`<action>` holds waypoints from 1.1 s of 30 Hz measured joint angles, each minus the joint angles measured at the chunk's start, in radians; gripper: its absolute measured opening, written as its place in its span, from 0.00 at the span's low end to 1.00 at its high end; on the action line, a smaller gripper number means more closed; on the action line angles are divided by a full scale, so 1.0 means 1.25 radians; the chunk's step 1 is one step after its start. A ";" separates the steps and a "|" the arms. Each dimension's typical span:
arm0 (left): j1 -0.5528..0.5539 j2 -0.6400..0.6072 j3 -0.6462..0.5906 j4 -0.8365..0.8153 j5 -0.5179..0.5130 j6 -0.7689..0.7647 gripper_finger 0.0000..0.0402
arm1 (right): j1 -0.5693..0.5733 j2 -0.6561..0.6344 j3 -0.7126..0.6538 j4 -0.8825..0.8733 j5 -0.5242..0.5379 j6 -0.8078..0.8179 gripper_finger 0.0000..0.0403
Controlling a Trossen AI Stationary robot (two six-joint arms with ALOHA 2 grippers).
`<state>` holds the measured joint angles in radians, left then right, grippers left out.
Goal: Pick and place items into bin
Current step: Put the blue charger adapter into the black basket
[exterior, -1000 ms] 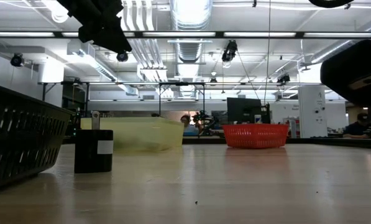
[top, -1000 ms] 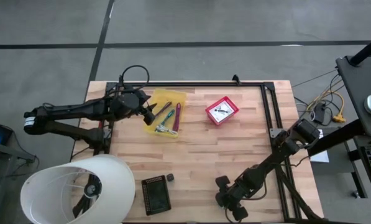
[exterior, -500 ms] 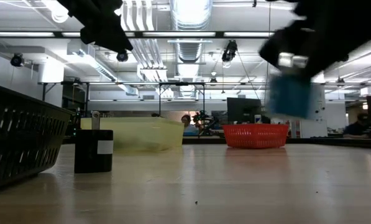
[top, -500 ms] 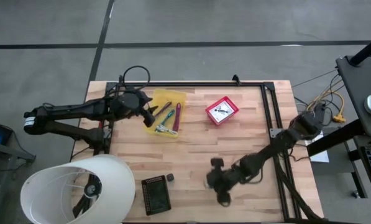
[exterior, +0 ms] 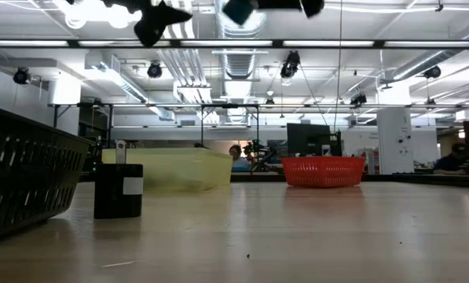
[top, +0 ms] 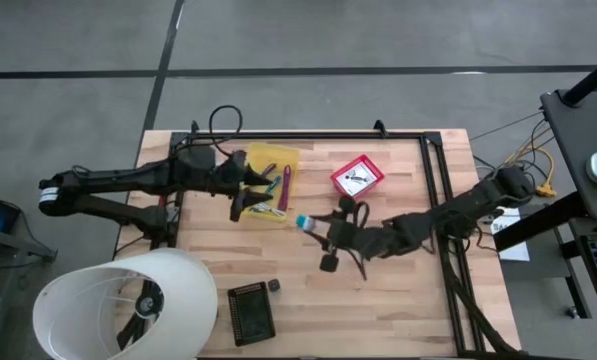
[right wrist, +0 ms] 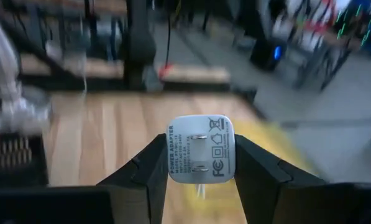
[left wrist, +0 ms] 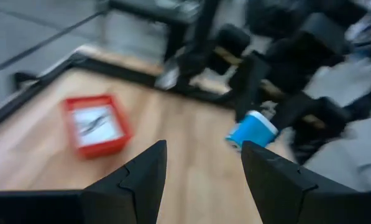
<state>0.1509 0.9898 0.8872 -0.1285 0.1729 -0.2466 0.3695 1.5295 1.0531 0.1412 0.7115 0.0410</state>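
My right gripper (top: 309, 224) (right wrist: 201, 171) reaches in from the table's right and is shut on a small blue-and-white plug adapter (top: 302, 222) (left wrist: 252, 129), just right of the yellow bin (top: 269, 178). That bin holds magenta (top: 286, 184) and teal (top: 269, 188) sticks. The red bin (top: 357, 177) (left wrist: 96, 124) holds a white packet. My left gripper (top: 245, 196) (left wrist: 204, 180) hangs open over the yellow bin's near left part, touching nothing. A small dark cube (top: 274, 286) (exterior: 118, 190) rests on the table by the black basket (top: 250, 312). My right gripper pinches the adapter between its two fingers (right wrist: 141, 180), one on each side of its white body (right wrist: 173, 163). The pronged white face (right wrist: 201, 158) is turned toward the wrist camera. The fingers point toward the table's left, and the adapter is lifted clear, high above the table (exterior: 240, 9).
A black basket (exterior: 22, 177) lies at the near edge. A large white lamp shade (top: 128, 305) sits off the near left corner. A black frame rail (top: 318, 134) runs along the far and right sides. Bare wood lies between the bins and the basket (top: 378, 300).
My right arm has swung from the near right corner toward the far left, rising and carrying the adapter up beside the yellow bin. My left gripper has shifted slightly toward the right and near side over the yellow bin.
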 joint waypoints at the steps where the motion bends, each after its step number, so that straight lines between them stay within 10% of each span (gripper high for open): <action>1: 0.000 0.003 -0.009 0.037 0.024 -0.010 0.48 | -0.004 -0.004 0.000 0.036 0.000 -0.032 0.33; 15: 0.000 0.156 -0.037 0.416 0.338 -0.281 0.48 | -0.012 -0.024 0.036 0.204 0.024 -0.333 0.33; 33: 0.005 0.306 -0.037 0.746 0.434 -0.469 0.48 | -0.010 -0.023 0.069 0.183 -0.015 -0.372 0.33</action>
<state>0.1574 1.3721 0.8410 0.8034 0.7155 -0.8326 0.3573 1.5005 1.1389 0.3696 0.6927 -0.4244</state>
